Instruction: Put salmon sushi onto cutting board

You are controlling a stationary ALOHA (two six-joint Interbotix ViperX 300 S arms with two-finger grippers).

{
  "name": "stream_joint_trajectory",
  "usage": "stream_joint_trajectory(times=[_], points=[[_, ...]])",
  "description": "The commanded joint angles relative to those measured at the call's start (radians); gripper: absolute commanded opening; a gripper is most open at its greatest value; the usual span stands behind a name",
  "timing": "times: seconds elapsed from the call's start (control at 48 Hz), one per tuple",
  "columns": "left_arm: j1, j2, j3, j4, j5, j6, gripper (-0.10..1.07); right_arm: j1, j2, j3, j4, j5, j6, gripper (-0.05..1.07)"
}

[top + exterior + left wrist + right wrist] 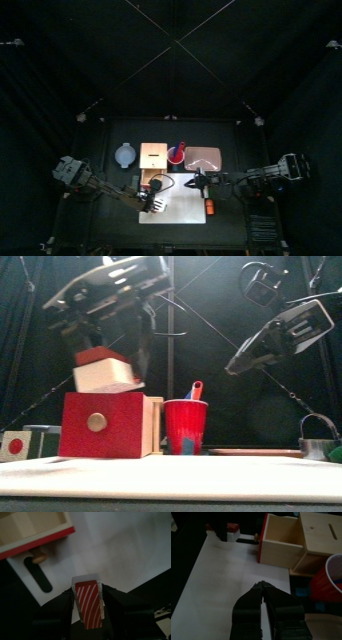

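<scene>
Smooth matt white plastic on the cutting board; beside it, a pale bare-wood box and a glossy red plastic cup. Striped salmon sushi looks slick.

The salmon sushi is showing red with thin white stripes over a whitish base; the cutting board is showing plain white.

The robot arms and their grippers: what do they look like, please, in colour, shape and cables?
Both arms are black with boxy, angular segments. The left gripper has broad black jaws. The right gripper has two long, tapering black jaws with smooth, rounded outer surfaces. In the front view, thin dark cables run along the arms.
</scene>
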Motion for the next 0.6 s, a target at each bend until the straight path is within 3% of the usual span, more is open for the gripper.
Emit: stream_joint_trajectory(times=[0.0, 0.188, 0.396, 0.583], points=[[0.037, 0.026, -0.072, -0.02, 0.008, 0.02, 0.6, 0.003, -0.094, 0.025, 0.003, 0.014, 0.002, 0.02], [0.075, 0.092, -0.169, -0.078, 0.023, 0.044, 0.6, 0.011, -0.163, 0.094, -0.003, 0.058, 0.0, 0.02], [0.095, 0.123, -0.178, -0.083, 0.031, 0.044, 0.62, 0.008, -0.156, 0.101, -0.008, 0.086, -0.003, 0.02], [0.11, 0.132, -0.189, -0.114, 0.029, 0.057, 0.9, 0.009, -0.16, 0.106, -0.018, 0.086, -0.002, 0.02]])
